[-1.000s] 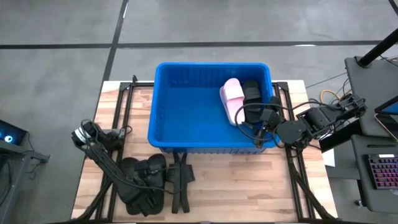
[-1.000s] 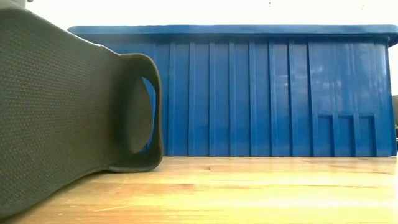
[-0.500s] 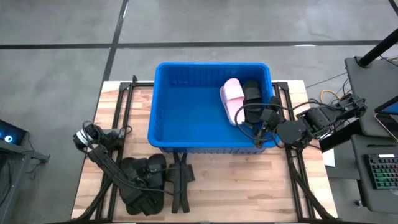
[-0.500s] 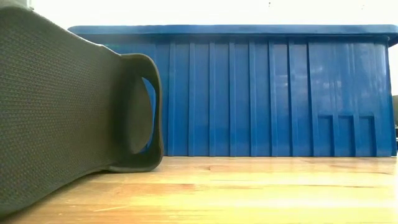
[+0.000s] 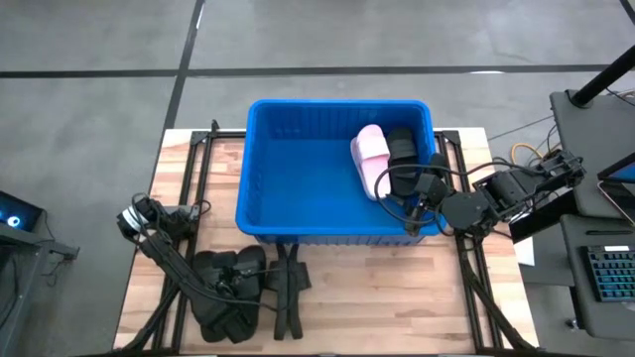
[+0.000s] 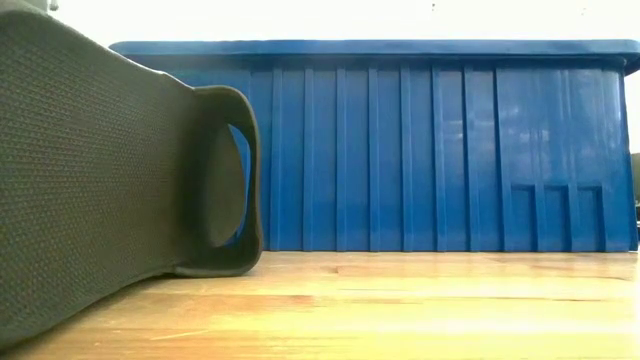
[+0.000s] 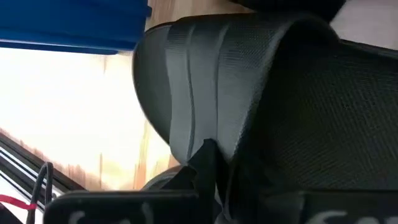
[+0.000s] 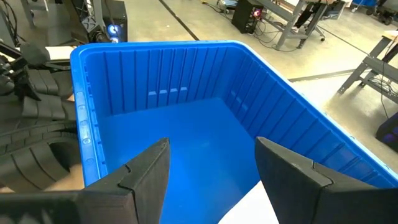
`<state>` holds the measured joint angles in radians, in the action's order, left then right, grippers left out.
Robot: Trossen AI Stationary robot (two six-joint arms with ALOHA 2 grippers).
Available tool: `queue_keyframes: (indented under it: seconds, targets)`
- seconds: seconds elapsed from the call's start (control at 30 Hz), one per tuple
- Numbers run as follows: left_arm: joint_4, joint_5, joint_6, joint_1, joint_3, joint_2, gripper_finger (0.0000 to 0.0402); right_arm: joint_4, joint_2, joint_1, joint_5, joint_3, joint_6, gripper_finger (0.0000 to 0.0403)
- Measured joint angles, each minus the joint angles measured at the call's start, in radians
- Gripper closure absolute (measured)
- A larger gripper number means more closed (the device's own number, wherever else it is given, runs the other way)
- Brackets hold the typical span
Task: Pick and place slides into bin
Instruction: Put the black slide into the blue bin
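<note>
The blue bin (image 5: 337, 103) stands at the table's middle and far side. A pale pink slide (image 5: 370, 159) and a black slide (image 5: 402, 149) lie in its right end. Several black slides (image 5: 223, 297) lie in a heap at the near left. My left gripper (image 5: 241, 285) is down on that heap, shut on one black slide (image 7: 205, 81). Another black slide fills the left of the low view (image 6: 100, 180), standing on its side. My right gripper (image 8: 211, 146) is open and empty above the bin's near right corner (image 5: 405, 198). My left gripper holds the black slide at the edge of its wide strap (image 7: 186, 134). One fingertip (image 7: 208, 158) shows against that edge; the slide hides the other. The held slide lies about flat in the heap.
Black frame rails (image 5: 288, 288) run across the wood table beside the heap and along both sides of the bin. The bin's left half (image 8: 186, 124) is bare. Bare table (image 5: 397, 288) lies in front of the bin on the right.
</note>
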<state>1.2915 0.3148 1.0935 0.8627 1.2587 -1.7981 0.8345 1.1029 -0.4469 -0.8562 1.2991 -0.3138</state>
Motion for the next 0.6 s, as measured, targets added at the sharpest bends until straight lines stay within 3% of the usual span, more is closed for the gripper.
queue_keyframes:
  seconds: [0.4, 0.6]
  targets:
    - [0.271, -0.029, 0.0, 0.001, 0.118, 0.0, 0.039, 0.0, 0.0, 0.0, 0.0, 0.0, 0.0, 0.0179]
    - [0.282, -0.027, -0.016, 0.001, 0.186, 0.017, 0.039, 0.0, 0.0, 0.0, 0.0, 0.0, 0.001, 0.0179]
